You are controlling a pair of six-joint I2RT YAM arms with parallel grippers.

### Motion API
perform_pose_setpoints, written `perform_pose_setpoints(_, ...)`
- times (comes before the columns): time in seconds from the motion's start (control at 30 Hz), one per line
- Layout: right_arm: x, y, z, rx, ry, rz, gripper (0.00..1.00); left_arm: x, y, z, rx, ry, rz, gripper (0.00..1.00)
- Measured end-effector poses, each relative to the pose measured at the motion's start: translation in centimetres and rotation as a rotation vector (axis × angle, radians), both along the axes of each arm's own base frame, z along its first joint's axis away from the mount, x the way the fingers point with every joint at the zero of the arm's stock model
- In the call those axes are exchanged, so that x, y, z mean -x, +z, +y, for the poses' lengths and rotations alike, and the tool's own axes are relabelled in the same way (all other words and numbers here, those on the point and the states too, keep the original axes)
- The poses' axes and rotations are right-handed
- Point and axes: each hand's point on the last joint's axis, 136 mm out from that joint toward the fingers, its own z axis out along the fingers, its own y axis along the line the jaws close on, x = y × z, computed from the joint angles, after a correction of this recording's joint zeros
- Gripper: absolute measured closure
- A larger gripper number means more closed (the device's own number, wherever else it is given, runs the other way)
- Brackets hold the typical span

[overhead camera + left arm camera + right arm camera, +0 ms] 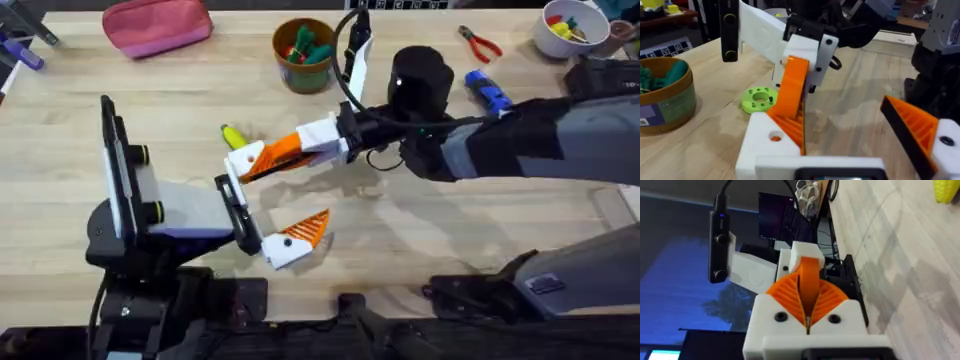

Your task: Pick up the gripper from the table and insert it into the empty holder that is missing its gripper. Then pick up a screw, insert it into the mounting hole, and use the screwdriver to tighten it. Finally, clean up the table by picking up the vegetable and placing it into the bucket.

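The right pincer point(262, 160) is clenched on the gripper point(791, 85), its tip seated on the holder point(771, 136) of the left pincer point(268, 205), which stands released; judged best: keep the wedge aligned with the slot; press slowly until flush.

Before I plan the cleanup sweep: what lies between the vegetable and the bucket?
Nothing: the overhead view shows only bare table between the vegetable and the bucket.

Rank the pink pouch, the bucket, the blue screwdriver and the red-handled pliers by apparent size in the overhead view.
1. pink pouch
2. bucket
3. blue screwdriver, partly hidden by the right arm, and red-handled pliers: look alike, so unranked.
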Motion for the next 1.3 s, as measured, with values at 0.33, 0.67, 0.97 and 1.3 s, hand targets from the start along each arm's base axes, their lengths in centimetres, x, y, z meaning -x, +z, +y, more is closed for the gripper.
perform_pose_setpoints(0.33, -0.12, 0.08, 0.05, -0.005, -0.023, 0.012, 0.996, -0.02, 0.0, 0.01, 0.002, 0.001, 0.004, 0.015)
perform_pose_setpoints(0.67, -0.39, 0.03, 0.18, 0.003, -0.044, 0.037, 0.996, -0.06, 0.0, 0.04, 0.003, 0.004, 0.006, 0.014)
perform_pose_setpoints(0.97, -0.42, -0.13, 0.28, 0.016, -0.042, 0.057, 0.996, -0.11, -0.01, 0.06, 0.006, 0.008, 0.014, 0.015)
perform_pose_setpoints(1.3, -0.43, -0.09, 0.35, 0.021, -0.035, 0.063, 0.996, -0.16, -0.01, 0.1, 0.006, 0.011, 0.013, 0.015)
